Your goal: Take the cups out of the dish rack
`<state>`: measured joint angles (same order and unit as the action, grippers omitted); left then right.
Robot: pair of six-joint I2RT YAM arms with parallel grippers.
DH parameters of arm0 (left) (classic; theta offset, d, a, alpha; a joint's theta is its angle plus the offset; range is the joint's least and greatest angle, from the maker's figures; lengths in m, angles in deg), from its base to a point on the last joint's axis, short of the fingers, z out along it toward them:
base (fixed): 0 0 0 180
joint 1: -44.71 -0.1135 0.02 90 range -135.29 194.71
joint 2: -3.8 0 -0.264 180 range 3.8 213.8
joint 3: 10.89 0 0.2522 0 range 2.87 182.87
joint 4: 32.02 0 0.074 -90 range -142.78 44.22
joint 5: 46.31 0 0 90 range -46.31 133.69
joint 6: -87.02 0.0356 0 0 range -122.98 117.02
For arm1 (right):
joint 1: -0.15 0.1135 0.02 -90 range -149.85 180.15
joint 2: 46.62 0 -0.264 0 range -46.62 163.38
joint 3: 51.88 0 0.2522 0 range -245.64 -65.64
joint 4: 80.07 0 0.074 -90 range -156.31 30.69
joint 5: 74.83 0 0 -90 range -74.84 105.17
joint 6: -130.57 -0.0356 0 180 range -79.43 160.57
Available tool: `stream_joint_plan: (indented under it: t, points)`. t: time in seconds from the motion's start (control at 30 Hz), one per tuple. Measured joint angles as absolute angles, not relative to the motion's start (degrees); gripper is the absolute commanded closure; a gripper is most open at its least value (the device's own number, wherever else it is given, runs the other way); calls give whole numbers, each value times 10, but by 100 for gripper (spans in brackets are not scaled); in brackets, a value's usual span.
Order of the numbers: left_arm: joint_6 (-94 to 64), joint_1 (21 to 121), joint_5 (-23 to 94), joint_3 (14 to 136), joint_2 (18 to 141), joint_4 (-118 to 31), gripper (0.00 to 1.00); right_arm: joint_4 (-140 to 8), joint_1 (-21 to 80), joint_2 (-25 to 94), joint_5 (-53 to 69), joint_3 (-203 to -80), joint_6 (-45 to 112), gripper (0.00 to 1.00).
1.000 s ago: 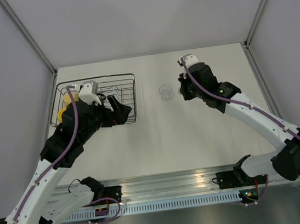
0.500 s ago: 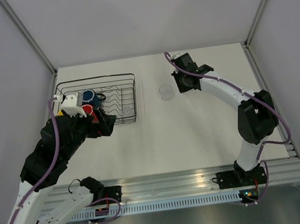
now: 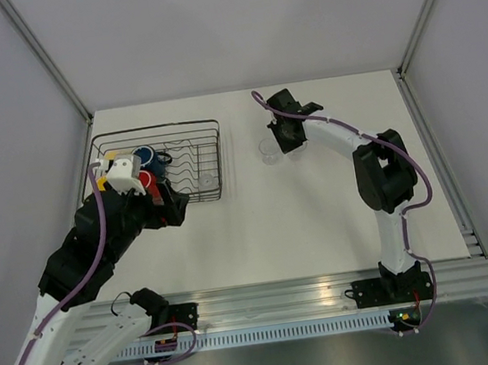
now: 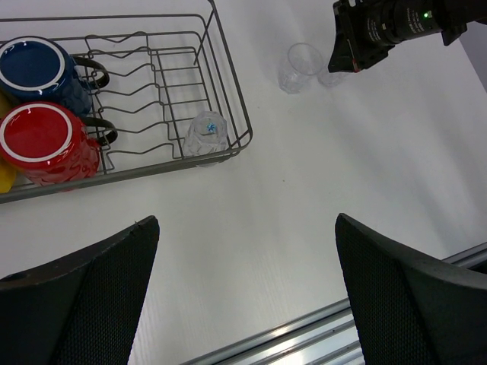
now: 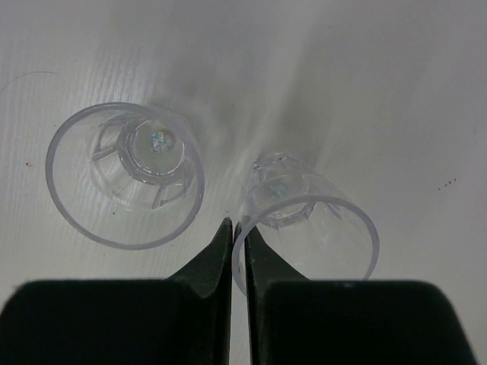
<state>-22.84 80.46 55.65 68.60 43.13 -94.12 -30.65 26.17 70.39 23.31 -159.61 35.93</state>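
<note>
Mugs (image 4: 42, 141) sit in the dish rack's (image 3: 174, 126) left end, 1 tumbler (image 4: 205, 133) in its near right corner; 2 tumblers (image 5: 125, 175) are side by side right of it.

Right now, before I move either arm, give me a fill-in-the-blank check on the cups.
Outside the dish rack are ___ clear tumblers. Inside it sits ___ further clear tumbler. The left end effector is ___. The right end effector is shut on one outside tumbler, at its ___. Missing: two; one; open; rim.

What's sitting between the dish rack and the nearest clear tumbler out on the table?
Nothing: only bare white table separates the dish rack from that clear tumbler. The left wrist view shows the gap plainly, and the top view agrees.
</note>
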Motion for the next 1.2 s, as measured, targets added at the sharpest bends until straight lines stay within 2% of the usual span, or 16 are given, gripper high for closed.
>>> stream_joint_plan:
  t: [0.23, 0.43, 0.67, 0.83, 0.97, 1.0, 1.2]
  points:
    - [-228, 805, 558, 681, 431, -943, 0, -293, 262, 728, 230, -1610, 364, 94]
    - [-227, 805, 561, 681, 431, -946, 0, -287, 262, 729, 230, -1614, 364, 79]
    - [-228, 805, 581, 678, 441, -951, 0, -275, 262, 729, 231, -1619, 364, 71]
    - [-235, 805, 616, 682, 495, -955, 0, -254, 262, 717, 237, -1628, 364, 70]
    - [-253, 805, 639, 700, 573, -954, 0, -239, 262, 666, 243, -1625, 363, 66]
    - [-259, 805, 645, 705, 596, -953, 0, -238, 262, 648, 244, -1622, 363, 62]
    - [-276, 800, 661, 725, 710, -942, 0, -271, 262, 449, 234, -1542, 352, 54]
